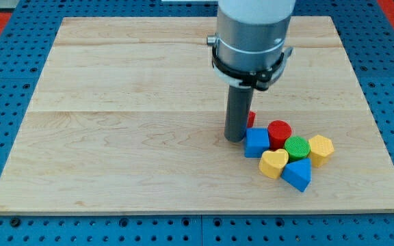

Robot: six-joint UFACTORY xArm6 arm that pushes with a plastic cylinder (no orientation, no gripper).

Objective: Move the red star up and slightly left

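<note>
My tip [234, 139] rests on the wooden board just left of a cluster of blocks. The red star [250, 119] is mostly hidden behind the rod; only a small red edge shows to the rod's right. A blue cube [256, 143] sits right beside the tip, at its lower right. A red cylinder [279, 132], a green cylinder [296, 147], a yellow hexagon [321, 149], a yellow heart [273, 163] and a blue triangle [297, 174] crowd together to the right and below.
The wooden board [128, 116] lies on a blue pegboard surface [5, 75]. The arm's grey body [252, 34] hangs over the board's upper middle. All the blocks are in the board's lower right part.
</note>
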